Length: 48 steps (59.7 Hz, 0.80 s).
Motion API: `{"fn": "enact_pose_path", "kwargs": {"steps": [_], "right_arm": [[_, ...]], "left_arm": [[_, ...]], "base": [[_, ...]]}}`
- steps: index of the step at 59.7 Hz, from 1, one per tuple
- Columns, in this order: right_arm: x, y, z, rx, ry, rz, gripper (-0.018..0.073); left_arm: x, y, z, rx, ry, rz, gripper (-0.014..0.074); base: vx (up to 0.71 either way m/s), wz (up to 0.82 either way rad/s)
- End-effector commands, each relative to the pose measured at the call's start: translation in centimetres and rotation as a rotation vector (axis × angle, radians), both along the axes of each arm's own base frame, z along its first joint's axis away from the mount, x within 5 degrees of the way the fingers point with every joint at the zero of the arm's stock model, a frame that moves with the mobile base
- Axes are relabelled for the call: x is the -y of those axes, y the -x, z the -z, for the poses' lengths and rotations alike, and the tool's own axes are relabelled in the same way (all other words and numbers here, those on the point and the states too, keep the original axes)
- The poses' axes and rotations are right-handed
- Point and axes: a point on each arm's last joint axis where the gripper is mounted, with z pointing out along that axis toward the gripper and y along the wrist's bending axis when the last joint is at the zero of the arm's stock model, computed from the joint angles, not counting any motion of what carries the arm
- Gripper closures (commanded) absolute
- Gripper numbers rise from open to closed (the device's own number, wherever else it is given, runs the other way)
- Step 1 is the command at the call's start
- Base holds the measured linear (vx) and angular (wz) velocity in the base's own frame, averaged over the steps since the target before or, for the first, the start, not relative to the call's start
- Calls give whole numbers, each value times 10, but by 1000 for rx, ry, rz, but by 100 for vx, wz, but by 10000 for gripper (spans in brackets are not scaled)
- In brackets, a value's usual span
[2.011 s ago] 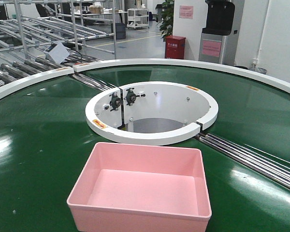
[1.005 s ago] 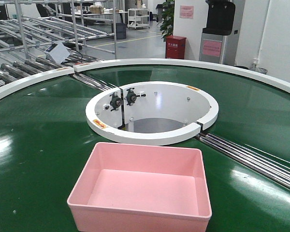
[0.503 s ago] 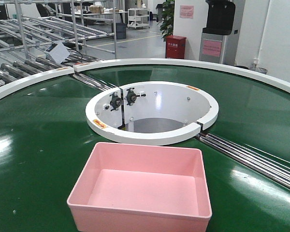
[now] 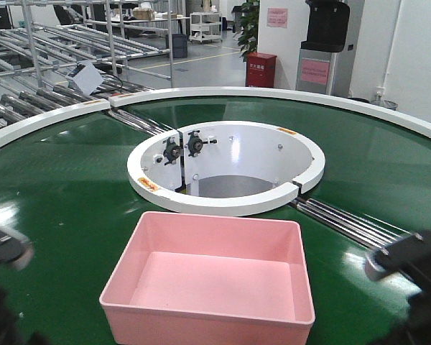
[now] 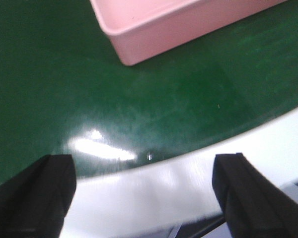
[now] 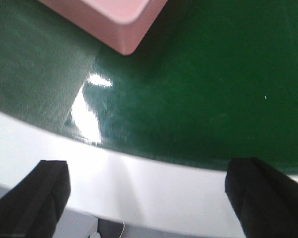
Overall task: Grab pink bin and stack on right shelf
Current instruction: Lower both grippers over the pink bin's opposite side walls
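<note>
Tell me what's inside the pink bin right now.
Nothing: the pink bin shows only a bare pink floor and inner walls in the front view. The near wall's inner face and the floor strip right below it are hidden by the rim.

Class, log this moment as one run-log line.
stage: pre-grasp | pink bin: on green belt, untouched | left gripper: open, empty | right gripper: open, empty

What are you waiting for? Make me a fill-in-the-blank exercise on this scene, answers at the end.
The pink bin sits on a ____ conveyor belt. The bin's inside is ____. The left gripper and right gripper are both ____, holding nothing. The ring beyond the bin is ____.
Answers: green, empty, open, white.
</note>
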Motion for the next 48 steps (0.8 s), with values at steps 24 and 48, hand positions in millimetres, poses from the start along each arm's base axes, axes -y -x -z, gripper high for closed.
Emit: {"fn": "enact_pose_path", "kwargs": {"steps": [24, 48], "right_arm": [[-34, -139, -10, -95, -85, 246, -7], [-48, -207, 27, -149, -71, 339, 1]], "left_arm": [[51, -170, 14, -137, -9, -157, -28], [70, -236, 39, -141, 18, -250, 25]], "base": [[0, 0], [0, 0]]}}
